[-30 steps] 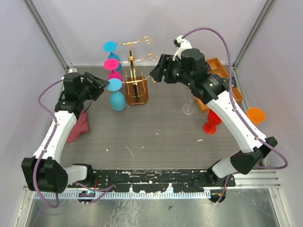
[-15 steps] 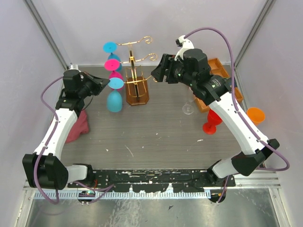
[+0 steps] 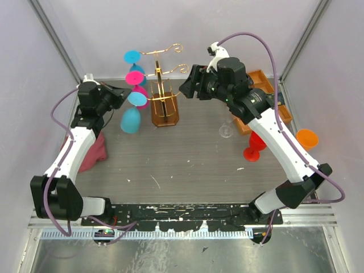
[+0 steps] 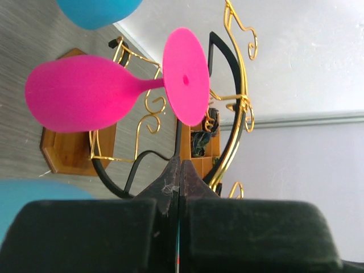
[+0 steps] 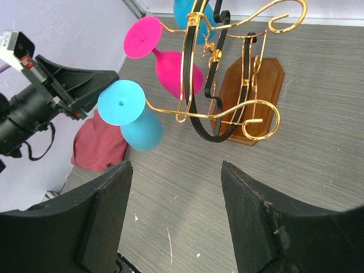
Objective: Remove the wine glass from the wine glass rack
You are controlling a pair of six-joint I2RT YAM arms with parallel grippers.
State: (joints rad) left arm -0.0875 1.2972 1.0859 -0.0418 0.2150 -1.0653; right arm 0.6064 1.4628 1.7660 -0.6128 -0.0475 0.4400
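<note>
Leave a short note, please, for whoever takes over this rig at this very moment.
The left claw is shut on the foot of the lower blue wine glass, which hangs tilted at the tip of the wine glass rack arm.
The right claw is open and empty, hovering right of the rack.
The pink glass and upper blue glass hang on the rack.
Done: glass gripped.
Left: whether it clears the wire tip cannot be told. Draw it away and set it down.
</note>
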